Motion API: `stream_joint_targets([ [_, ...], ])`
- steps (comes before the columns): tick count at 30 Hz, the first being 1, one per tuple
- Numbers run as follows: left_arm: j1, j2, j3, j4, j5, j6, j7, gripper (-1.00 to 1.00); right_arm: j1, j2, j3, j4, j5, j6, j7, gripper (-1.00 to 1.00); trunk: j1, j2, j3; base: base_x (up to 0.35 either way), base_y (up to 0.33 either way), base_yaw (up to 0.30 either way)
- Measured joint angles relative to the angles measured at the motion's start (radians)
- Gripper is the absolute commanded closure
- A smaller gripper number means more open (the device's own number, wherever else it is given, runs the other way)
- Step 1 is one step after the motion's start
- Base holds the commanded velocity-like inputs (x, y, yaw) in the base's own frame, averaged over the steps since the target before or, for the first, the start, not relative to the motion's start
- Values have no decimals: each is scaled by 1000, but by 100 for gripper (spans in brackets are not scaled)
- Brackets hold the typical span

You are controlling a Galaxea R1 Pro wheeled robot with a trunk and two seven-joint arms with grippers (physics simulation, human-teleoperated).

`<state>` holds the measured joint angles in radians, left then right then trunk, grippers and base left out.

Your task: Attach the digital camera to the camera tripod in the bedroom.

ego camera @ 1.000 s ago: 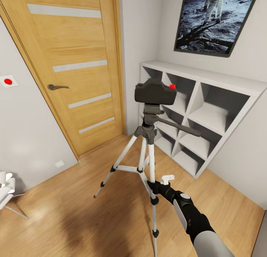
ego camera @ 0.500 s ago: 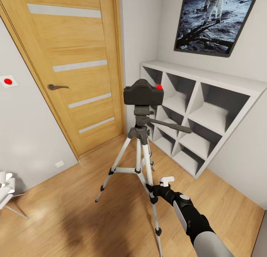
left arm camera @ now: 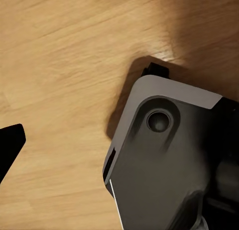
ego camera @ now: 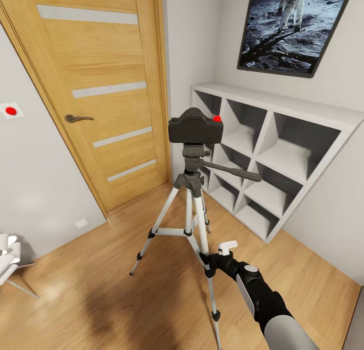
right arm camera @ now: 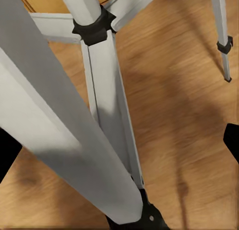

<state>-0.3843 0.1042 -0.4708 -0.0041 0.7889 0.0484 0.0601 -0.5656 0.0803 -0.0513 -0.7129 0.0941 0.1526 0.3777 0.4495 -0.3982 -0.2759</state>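
Tripod (ego camera: 194,208) stands upright on the wood plank floor (ego camera: 101,299), three silver legs spread, black joints and feet. Right gripper (ego camera: 208,261) sits low against the tripod's near leg, at the black joint there; whether its fingers are apart or pressed onto the leg cannot be told from the head view. In the right wrist view that silver leg (right arm camera: 59,135) runs between the two dark fingertips (right arm camera: 232,145) at the picture's edges, with another leg's foot (right arm camera: 226,65) on the floor beyond. Digital camera (ego camera: 195,127) sits on the tripod head, well above the right gripper, level, its red dot at the top corner on the shelf side. Long pan handle (ego camera: 235,171) sticks out from the head, above the gripper, toward the white cube shelves (ego camera: 273,163). Wooden door (ego camera: 101,87) stands beyond the tripod. Left wrist view: one dark fingertip (left arm camera: 10,148) over floor beside a grey robot part (left arm camera: 164,170); state of the left gripper cannot be told.
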Motion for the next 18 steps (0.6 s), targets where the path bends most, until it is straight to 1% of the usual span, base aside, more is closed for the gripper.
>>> stream_joint_targets([
  [8, 0, 0, 0, 0, 0, 0, 0, -100, 0, -1, 0, -4, 45, 0, 4, -100, 0, 0, 0, 0, 0, 0],
  [9, 0, 0, 0, 0, 0, 0, 0, -100, 0, -1, 0, -4, 126, 0, 5, -100, 0, 0, 0, 0, 0, 0],
  [18, 0, 0, 0, 0, 0, 0, 0, -100, 0, -2, 0, -10, 128, -2, 25, -100, 0, 0, 0, 0, 0, 0],
])
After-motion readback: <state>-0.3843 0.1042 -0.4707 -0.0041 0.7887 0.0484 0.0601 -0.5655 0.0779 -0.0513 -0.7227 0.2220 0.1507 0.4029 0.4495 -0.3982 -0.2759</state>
